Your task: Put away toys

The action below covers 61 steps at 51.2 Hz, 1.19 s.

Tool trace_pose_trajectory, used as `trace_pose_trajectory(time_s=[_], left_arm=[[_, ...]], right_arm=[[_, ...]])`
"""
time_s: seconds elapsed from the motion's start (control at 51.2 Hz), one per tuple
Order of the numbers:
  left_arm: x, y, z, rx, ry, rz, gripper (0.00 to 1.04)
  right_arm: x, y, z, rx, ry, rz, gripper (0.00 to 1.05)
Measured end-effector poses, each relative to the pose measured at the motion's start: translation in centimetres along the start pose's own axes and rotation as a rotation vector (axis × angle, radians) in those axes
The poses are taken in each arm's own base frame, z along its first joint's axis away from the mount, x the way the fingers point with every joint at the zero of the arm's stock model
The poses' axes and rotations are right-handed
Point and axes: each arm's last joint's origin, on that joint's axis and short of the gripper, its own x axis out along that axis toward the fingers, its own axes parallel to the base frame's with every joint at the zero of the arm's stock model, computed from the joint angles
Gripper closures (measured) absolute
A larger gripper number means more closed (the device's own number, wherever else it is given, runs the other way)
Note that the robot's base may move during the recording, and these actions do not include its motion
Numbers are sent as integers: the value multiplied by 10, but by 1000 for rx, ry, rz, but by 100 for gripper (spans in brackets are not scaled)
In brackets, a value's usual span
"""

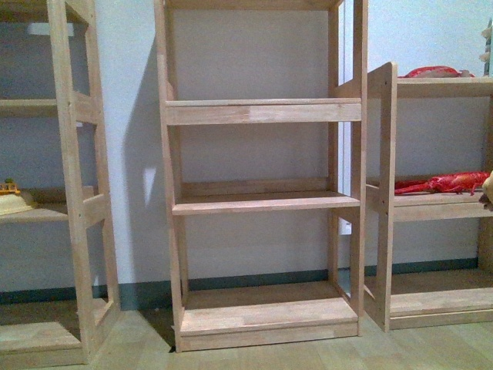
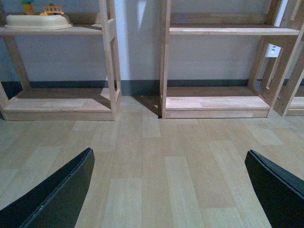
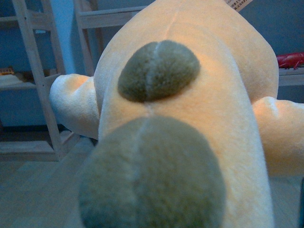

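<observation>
The plush toy (image 3: 213,95) fills the right wrist view: soft orange-yellow, with two grey-green rounded bumps and stubby limbs sticking out on both sides. My right gripper is shut on it, and its fingers are hidden behind the plush. In the front view only a small tan sliver of the plush toy (image 1: 488,190) shows at the far right edge, beside the right shelf unit. My left gripper (image 2: 173,190) hangs open over the bare wooden floor, its black fingers (image 2: 57,194) wide apart with nothing between them.
Three wooden shelf units stand against the pale wall. The middle unit (image 1: 262,202) has bare shelves. A cream tray (image 2: 38,21) with small colourful pieces sits on the left unit. Red items (image 1: 443,183) lie on the right unit's shelves.
</observation>
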Motion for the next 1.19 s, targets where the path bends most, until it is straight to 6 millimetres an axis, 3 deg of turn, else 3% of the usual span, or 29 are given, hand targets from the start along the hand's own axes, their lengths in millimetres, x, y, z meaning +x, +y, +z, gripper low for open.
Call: trace_pose_trajectory(time_s=[1.19], left_arm=[[0,0,0,0,1,1,6]], right_arm=[[0,0,0,0,0,-2,94]])
